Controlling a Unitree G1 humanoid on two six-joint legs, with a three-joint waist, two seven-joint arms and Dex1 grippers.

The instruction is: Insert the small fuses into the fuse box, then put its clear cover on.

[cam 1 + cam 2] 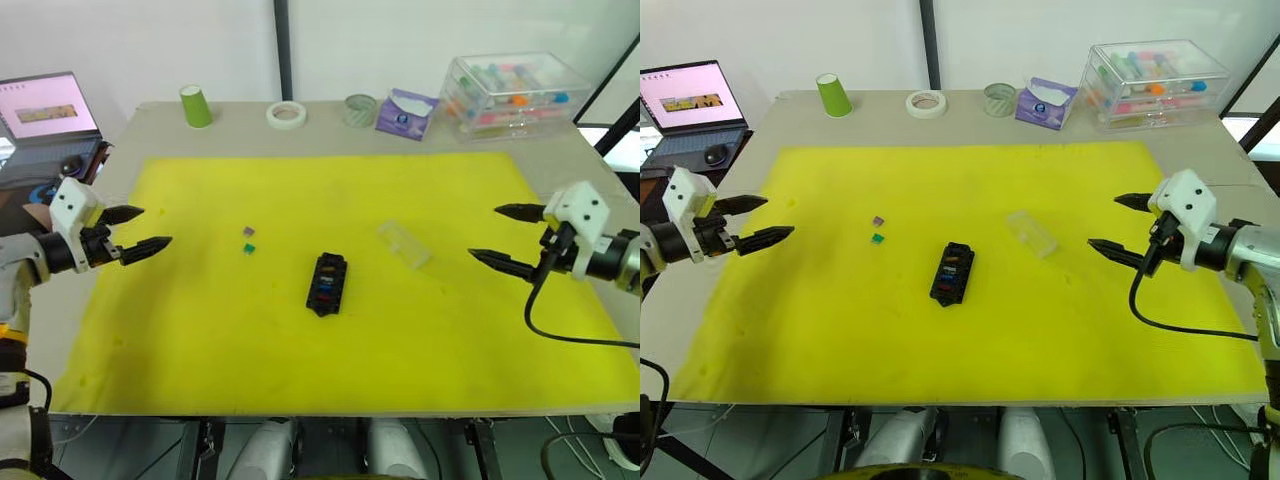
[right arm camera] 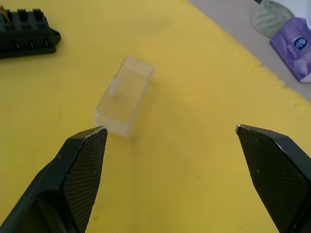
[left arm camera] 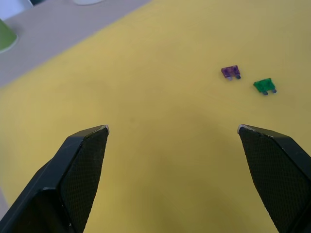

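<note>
We're mid-loading — both jaws wide apart, empty. Next, our left gripper [image 1: 140,228] grabs the purple fuse [image 1: 248,231] or green fuse [image 1: 250,246], ten o'clock of the fuse box [image 1: 327,284].

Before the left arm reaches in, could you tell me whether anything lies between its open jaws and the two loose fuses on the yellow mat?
Nothing visible does. Only bare yellow mat separates the left gripper from the purple fuse and green fuse. The fuse box lies beyond them, toward the robot's right.
</note>
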